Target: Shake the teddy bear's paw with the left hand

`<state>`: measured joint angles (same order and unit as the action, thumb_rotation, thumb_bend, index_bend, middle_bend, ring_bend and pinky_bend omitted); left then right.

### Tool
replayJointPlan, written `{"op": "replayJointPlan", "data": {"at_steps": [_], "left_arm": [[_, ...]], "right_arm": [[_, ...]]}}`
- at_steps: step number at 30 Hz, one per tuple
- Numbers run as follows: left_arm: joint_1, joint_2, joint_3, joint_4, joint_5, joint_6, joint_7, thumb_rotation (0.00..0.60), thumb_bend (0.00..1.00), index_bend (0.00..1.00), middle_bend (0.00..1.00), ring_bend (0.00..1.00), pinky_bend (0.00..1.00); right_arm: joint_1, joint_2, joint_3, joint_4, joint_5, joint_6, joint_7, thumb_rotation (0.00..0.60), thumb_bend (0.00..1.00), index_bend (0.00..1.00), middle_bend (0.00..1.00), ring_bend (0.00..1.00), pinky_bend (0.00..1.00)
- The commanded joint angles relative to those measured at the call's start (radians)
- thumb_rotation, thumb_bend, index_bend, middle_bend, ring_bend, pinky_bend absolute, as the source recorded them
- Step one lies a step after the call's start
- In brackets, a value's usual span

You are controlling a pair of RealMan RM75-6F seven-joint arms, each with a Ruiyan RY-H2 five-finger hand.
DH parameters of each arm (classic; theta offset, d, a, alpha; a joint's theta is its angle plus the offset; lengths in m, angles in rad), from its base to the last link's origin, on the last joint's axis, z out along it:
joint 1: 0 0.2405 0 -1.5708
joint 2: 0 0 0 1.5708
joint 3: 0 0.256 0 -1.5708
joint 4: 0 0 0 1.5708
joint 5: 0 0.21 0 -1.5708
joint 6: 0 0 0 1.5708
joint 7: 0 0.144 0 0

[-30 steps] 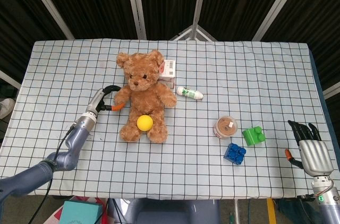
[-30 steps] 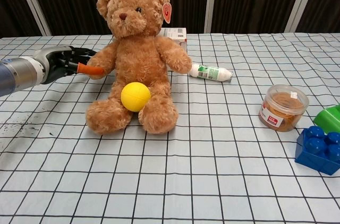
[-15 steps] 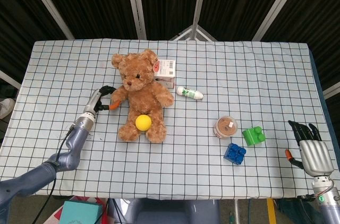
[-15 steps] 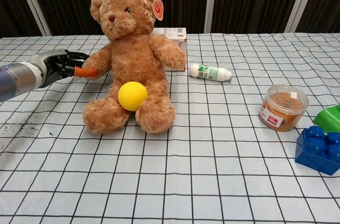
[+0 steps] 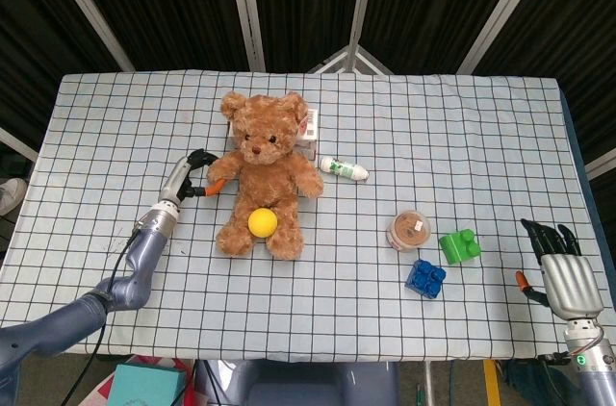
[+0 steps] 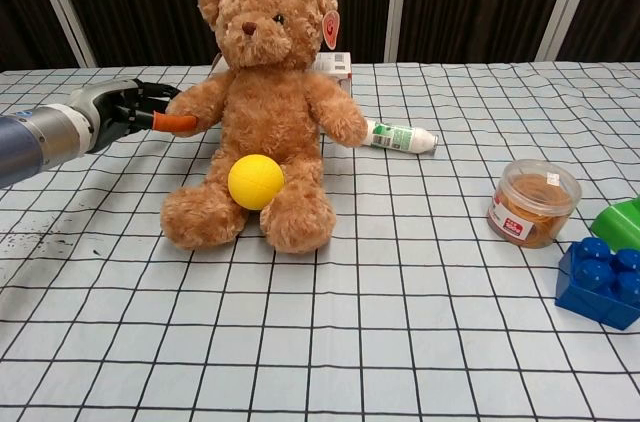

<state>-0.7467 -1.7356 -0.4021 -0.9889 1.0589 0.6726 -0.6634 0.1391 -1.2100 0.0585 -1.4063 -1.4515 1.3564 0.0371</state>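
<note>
My left hand (image 6: 130,107) grips the bear's (image 6: 262,112) paw (image 6: 188,109), fingers wrapped round it so I can pump it. The bear sits upright mid-table, a ball (image 6: 256,181) in its lap. My right hand (image 5: 563,266) rests idle, fingers apart, holding nothing.

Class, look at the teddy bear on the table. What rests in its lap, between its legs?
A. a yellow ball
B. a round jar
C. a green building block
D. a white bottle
A: the yellow ball sits against the teddy bear between its legs, while the block, bottle and jar lie apart on the cloth to the side.
</note>
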Motion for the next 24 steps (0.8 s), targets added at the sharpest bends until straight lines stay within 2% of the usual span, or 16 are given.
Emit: {"op": "replayJointPlan", "data": {"at_steps": [1,10,16,24], "left_arm": [[0.004,0.005,0.003,-0.005,0.0,-0.002,0.004,0.6,0.47,0.4,0.42,0.0,0.08],[0.001,-0.013,0.004,0.039,-0.032,-0.038,0.018,0.6,0.47,0.4,0.42,0.0,0.08],[-0.001,0.003,-0.009,0.001,-0.014,-0.012,0.024,0.6,0.47,0.4,0.42,0.0,0.08],[0.004,-0.001,0.016,0.002,-0.025,-0.022,0.071,0.6,0.47,0.4,0.42,0.0,0.08]], "right_arm": [[0.0,0.001,-0.001,-0.001,-0.001,0.001,0.001,0.6,0.37,0.01,0.14,0.13,0.06],[-0.003,0.003,-0.001,-0.006,-0.006,0.01,0.002,0.6,0.37,0.01,0.14,0.13,0.06],[-0.003,0.005,0.001,-0.004,-0.004,0.01,0.007,0.6,0.37,0.01,0.14,0.13,0.06],[-0.002,0.004,-0.001,-0.005,-0.007,0.007,0.003,0.6,0.37,0.01,0.14,0.13,0.06]]}}
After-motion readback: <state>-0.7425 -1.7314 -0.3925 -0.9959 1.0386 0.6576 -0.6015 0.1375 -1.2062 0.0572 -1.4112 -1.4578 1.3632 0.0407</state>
